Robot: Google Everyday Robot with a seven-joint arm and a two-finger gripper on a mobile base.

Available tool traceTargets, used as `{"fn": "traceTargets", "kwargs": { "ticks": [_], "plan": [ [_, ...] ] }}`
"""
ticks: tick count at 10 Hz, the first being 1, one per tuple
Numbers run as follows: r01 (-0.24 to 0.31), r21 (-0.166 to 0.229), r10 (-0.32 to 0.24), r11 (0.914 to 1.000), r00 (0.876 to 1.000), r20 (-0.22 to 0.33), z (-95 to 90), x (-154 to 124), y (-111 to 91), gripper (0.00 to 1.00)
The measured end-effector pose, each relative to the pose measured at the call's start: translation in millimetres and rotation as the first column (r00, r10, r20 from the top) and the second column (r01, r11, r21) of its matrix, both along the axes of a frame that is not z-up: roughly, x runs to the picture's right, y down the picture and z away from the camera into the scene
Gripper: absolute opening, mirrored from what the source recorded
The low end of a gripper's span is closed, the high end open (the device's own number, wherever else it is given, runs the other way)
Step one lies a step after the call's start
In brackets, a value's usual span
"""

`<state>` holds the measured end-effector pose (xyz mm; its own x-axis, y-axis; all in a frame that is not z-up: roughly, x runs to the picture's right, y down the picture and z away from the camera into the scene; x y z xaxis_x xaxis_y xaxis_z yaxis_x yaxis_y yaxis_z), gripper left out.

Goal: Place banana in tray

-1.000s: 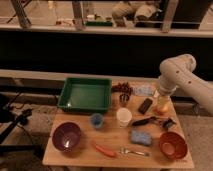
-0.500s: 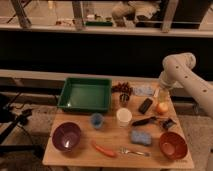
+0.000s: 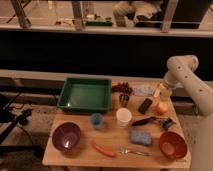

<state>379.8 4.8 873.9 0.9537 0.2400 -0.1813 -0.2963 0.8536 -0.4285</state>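
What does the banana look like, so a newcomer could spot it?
Start at the green tray on the wooden table, then follow the back edge to the right corner. There, by the gripper, lies the banana: small, pale yellow and elongated, unlike the round orange fruit in front of it.

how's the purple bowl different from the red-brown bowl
The purple bowl is dark violet; the red-brown bowl is rusty orange. The purple bowl sits at the front left of the table, the red-brown bowl at the front right. The hand, at the back right, is nearer the red-brown bowl than the purple bowl. Both are round, upright, alike in size and look empty.
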Motion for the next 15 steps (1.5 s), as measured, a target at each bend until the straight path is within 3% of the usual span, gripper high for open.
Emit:
{"fn": "traceTargets", "kwargs": {
  "ticks": [5,11,15],
  "plan": [
    [0.04,0.032,-0.039,0.9987,0.999,-0.022,27.9,10,1,0.8],
    [0.04,0.035,-0.039,0.9986,0.999,-0.023,27.6,12,0,0.8],
    [0.081,0.108,-0.079,0.9908,0.996,-0.03,40.5,14,9,0.8]
  ]
}}
